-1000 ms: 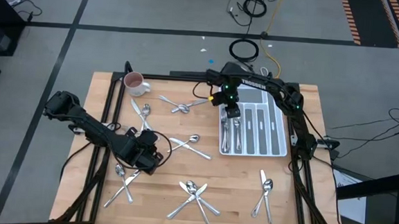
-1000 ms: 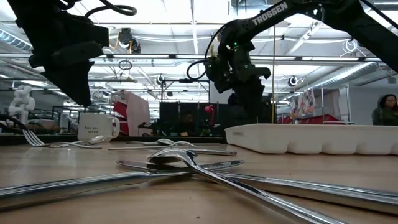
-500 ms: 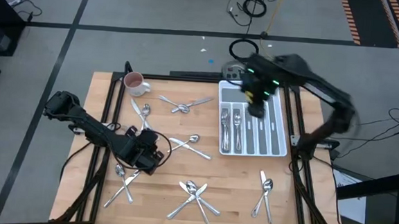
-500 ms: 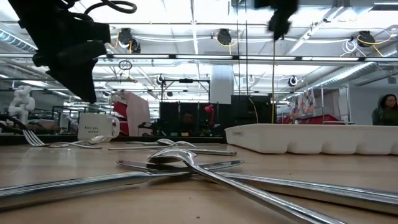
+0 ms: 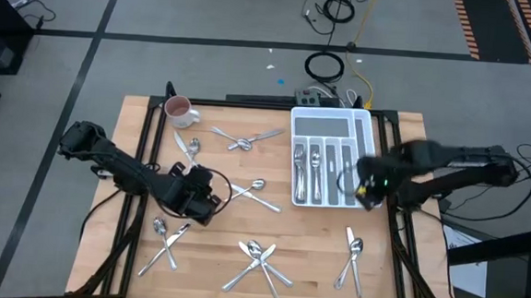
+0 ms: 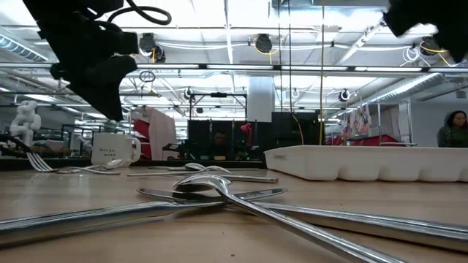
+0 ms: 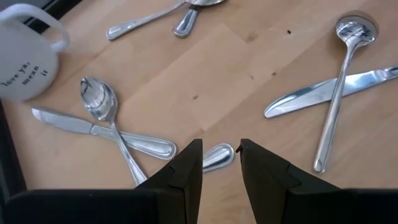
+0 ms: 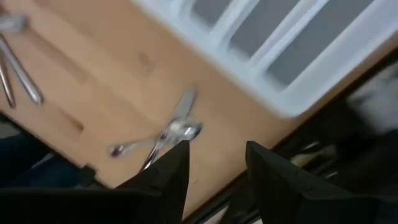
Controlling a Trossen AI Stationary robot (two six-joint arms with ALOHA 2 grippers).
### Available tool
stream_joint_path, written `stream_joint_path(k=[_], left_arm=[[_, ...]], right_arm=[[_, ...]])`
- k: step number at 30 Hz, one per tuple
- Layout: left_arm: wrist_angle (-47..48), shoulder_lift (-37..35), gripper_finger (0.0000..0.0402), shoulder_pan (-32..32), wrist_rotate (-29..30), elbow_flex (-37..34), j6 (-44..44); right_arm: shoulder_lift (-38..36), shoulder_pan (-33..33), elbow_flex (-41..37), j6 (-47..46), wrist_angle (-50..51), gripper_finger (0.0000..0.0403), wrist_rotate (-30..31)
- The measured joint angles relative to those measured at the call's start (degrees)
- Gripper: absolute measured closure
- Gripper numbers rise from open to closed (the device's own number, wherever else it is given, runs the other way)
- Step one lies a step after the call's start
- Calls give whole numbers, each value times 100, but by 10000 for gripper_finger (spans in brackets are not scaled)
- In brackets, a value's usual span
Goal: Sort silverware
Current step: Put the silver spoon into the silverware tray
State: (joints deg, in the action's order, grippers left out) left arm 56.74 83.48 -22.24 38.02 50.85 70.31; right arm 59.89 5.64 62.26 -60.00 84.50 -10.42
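Tray [image 5: 370, 137] on the table's [image 5: 314, 254] right; mug [image 5: 179, 112] far-left corner.

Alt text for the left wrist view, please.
The left hand, fingers open and empty, hovers over a wooden table strewn with silverware: a spoon crossing a knife on each side. A white mug sits at the frame's edge.

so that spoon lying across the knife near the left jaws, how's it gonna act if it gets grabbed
The spoon looks like polished metal, so probably stiff and rather slippery in a pinch. Its slim handle rests across the knife, so lifting it may well nudge or drag the knife. The rounded bowl could let it rock or pivot if it is pushed rather than lifted.
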Motion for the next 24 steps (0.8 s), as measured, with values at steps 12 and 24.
stream_joint_path(k=[12, 24], left_arm=[[-100, 0, 288, 52, -35, 0, -215], [-101, 0, 288, 52, -22, 0, -375]], right_arm=[[362, 2154, -1654, -4041, -2447, 254, -380], [1497, 3489, -1652, -6846, -3544, 254, 323]])
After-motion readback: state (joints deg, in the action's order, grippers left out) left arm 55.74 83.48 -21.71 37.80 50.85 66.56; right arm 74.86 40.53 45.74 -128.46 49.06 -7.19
